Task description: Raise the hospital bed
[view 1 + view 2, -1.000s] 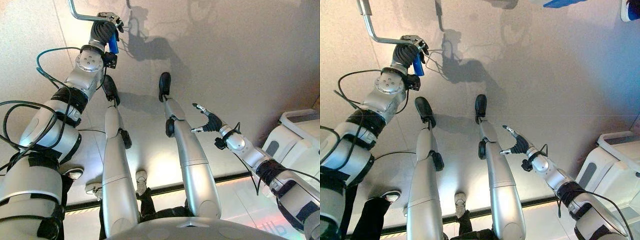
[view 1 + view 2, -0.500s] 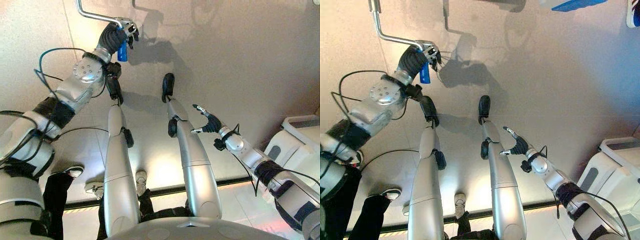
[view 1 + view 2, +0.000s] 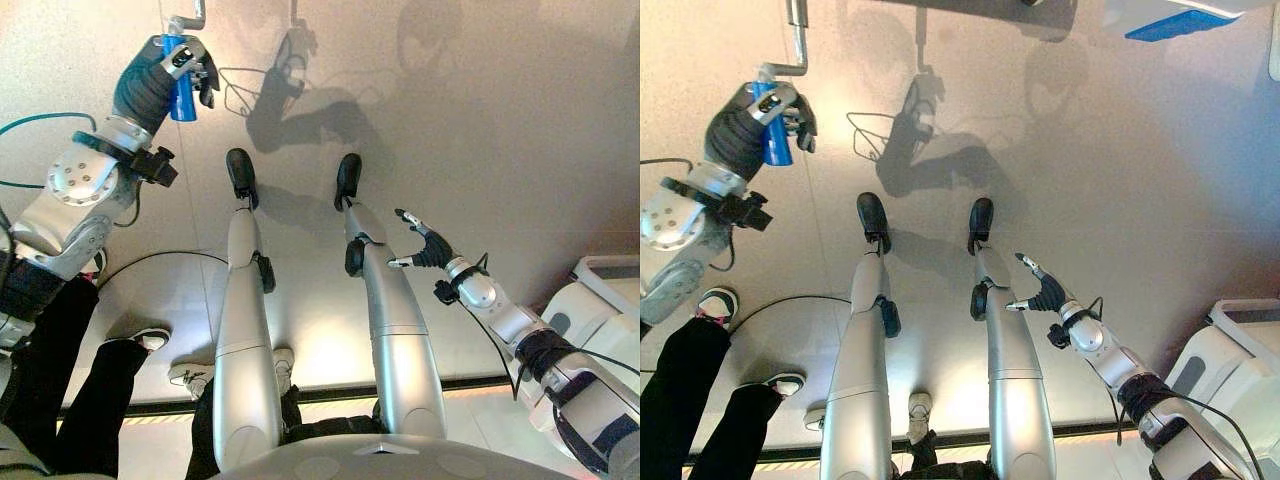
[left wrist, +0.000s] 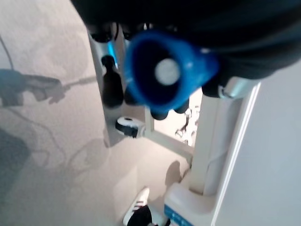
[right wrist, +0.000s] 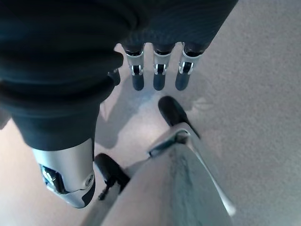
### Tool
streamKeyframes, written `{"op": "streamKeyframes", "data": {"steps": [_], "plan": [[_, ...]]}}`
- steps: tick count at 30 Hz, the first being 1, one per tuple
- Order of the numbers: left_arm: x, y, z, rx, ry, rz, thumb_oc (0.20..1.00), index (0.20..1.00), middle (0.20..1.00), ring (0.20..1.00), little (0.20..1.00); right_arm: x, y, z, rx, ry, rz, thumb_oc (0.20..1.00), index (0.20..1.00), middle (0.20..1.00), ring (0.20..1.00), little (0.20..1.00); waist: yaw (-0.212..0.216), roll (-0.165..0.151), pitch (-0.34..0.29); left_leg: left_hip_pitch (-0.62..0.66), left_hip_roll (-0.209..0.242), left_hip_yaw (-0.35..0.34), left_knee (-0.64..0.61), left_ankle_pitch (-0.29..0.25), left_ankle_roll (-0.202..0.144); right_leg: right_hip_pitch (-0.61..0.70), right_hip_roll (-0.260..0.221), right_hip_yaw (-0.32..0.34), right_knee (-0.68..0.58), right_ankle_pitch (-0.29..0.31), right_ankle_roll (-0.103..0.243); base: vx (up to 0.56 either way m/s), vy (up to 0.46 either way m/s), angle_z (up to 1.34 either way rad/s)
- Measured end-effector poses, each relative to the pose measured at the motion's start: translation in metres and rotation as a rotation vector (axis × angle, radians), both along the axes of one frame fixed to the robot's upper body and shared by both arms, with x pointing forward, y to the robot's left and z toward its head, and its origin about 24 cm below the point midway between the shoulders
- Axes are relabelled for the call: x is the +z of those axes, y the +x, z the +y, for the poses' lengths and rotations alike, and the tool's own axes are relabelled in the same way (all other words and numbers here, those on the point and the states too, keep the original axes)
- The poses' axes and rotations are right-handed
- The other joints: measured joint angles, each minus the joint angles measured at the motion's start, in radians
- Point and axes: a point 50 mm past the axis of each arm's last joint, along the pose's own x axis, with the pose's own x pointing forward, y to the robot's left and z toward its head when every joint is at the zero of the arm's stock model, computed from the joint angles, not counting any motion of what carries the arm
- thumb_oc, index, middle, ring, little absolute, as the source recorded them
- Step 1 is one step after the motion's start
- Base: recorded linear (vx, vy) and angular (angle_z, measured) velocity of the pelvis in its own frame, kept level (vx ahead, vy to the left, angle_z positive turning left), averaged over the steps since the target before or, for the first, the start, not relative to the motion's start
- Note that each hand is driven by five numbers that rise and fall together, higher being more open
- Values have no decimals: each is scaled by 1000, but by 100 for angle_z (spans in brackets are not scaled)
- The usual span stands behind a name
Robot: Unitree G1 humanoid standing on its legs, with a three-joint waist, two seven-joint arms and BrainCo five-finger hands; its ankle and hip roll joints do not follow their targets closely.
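Gripping the blue plastic crank handle (image 3: 181,78) w/ fingers curled round it, the left hand (image 3: 160,75) sits at far left of the eye views, arm reaching fwd & up. The handle joins a bent silver metal crank rod (image 3: 796,45) that runs up out of frame twd the bed's foot end. In the left wrist view the blue grip's round end (image 4: 162,70) faces the camera, w/ a white bed frame post (image 4: 221,136) and a castor wheel (image 4: 126,125) past it. A person's dark trouser leg & sneaker (image 3: 140,345) stand on the pale speckled floor (image 3: 480,120) just beside the left arm.

Step in hand, as I judge it: turning the crank to lift the bed. To do it well: keep the grip snug but let the handle spin in the palm, drive a full even circle from shoulder & elbow, keep the wrist in line w/ the rod so it doesn't bind or slip off, and mind the person's leg nearby.

Further right, the right hand (image 3: 425,245) hangs idle over the floor, holding nothing, fingers loose & spread. At far right, a white plastic bed corner panel (image 3: 600,300) shows, well apart from both hands.
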Motion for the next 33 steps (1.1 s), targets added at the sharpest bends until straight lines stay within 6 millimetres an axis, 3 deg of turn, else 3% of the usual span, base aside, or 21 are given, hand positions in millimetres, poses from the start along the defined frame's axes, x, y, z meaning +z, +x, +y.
{"op": "streamKeyframes", "data": {"steps": [15,25,33], "plan": [[-19,-4,10,26,-79,37,200,200,200,200,200,8,0,-6,6,-20,-24,1000,1000,1000,1000,1000,2,13,4,24,11,-1,-5,-3,-6,23,13,-7,-3,-7,-2,0,5,-1],[-27,29,17,139,-98,43,200,200,200,200,200,6,0,-10,-4,-30,-16,1000,1000,1000,1000,1000,17,18,2,28,15,-9,-5,-3,-9,37,14,-21,-5,-13,1,0,7,1],[-22,54,25,259,-134,47,200,200,200,200,200,5,0,-10,-6,-33,-13,1000,1000,1000,1000,1000,-1,16,2,-7,8,-28,-4,-2,-8,21,11,-24,-20,-9,-4,4,11,4]]}}
